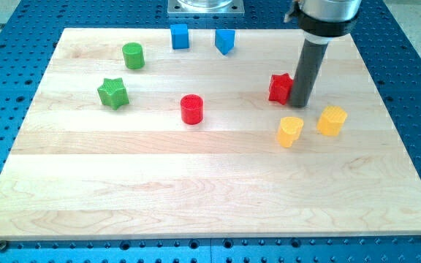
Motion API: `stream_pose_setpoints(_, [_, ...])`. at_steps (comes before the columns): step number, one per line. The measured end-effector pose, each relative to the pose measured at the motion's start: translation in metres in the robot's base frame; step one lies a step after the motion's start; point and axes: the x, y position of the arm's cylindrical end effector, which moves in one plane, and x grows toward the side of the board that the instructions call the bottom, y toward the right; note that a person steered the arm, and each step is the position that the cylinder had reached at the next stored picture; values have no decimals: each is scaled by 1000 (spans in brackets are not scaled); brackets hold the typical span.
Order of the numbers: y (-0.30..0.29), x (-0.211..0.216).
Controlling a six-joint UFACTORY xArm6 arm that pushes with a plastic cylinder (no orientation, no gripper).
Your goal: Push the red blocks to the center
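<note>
You see my tip (pixel 300 104) touching the red star block (pixel 279 88) on its right, right of the tabletop's (pixel 196 183) middle. The red cylinder (pixel 191 109) stands near the centre. No fingers here; no writing is legible.

Bright, even overhead light fills the scene, and the pale wooden board (pixel 210 175) shows a soft sheen rather than hard glare, a little lighter toward its far middle. Shadows are short and faint: the red cylinder (pixel 191 109), the two yellow blocks (pixel 290 131) (pixel 332 120) and the green star (pixel 112 93) each cast only a small dim patch close against their bases, and my tip (pixel 299 105) darkens the wood just under it. Focus is sharp from near edge to far, with slight softness and compression grain on the block edges and a mild widening of the board toward the near side.
</note>
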Motion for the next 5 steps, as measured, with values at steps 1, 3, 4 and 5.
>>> stream_pose_setpoints(1, [-6, -21])
stream_pose_setpoints(3, [-95, -37])
stream_pose_setpoints(4, [-169, -41])
stream_pose_setpoints(5, [-165, -3])
